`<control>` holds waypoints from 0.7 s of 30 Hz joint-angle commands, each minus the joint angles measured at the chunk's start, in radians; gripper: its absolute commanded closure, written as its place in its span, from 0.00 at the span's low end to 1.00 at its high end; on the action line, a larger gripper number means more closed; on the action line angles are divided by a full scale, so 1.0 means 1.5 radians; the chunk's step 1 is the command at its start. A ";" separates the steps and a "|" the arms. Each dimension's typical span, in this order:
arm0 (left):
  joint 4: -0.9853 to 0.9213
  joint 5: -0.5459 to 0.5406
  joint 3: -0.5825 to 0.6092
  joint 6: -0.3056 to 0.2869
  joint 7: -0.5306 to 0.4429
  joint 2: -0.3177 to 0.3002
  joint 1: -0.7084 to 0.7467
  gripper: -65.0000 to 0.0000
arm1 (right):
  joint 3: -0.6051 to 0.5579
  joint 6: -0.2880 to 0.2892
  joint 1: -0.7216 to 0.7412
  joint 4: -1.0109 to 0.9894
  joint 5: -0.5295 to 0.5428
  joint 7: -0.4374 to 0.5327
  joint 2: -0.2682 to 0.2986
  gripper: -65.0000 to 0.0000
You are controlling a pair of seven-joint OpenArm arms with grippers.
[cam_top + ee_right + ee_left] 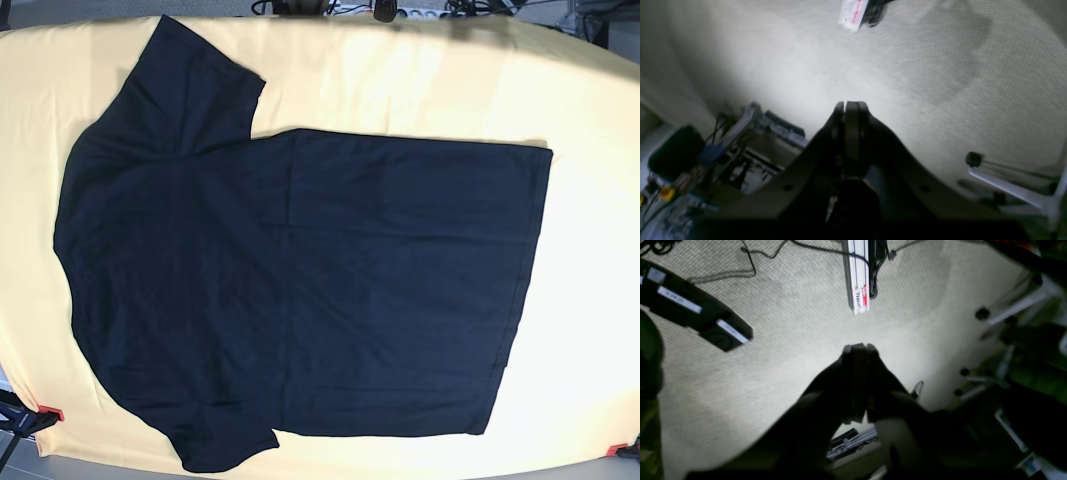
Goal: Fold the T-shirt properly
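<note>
Base view: the T-shirt (300, 290) lies spread flat across the yellow table (590, 120), collar end toward nine o'clock, hem toward three, sleeves at eleven and seven; laid open like this, I judge, so every edge is reachable before any fold begins. Neither arm appears there; the wrist views look down on grey carpet (780, 350), so both seem parked clear of the cloth; left gripper (858, 348) pinched closed on nothing; right gripper (851, 105) likewise closed and empty.
</note>
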 commanded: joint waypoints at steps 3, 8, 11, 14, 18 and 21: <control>0.092 -0.023 0.000 -0.010 0.029 -0.028 0.061 1.00 | 0.002 0.004 -0.063 0.100 0.020 -0.027 0.003 1.00; 0.273 -0.027 0.000 -0.006 0.040 -0.101 0.160 1.00 | 0.002 -0.014 -0.167 0.265 0.016 -0.028 0.008 1.00; 0.384 -0.023 -0.001 0.020 0.047 -0.150 0.220 1.00 | 0.002 -0.021 -0.230 0.360 0.017 -0.030 0.028 1.00; 0.490 -0.010 -0.001 0.041 0.066 -0.195 0.278 1.00 | 0.003 -0.038 -0.292 0.454 0.017 -0.046 0.052 1.00; 0.624 0.045 -0.001 0.054 0.098 -0.243 0.354 1.00 | 0.003 -0.070 -0.381 0.584 0.014 -0.047 0.086 1.00; 0.715 0.069 -0.013 0.054 0.100 -0.274 0.405 1.00 | 0.003 -0.104 -0.440 0.682 -0.016 -0.047 0.106 1.00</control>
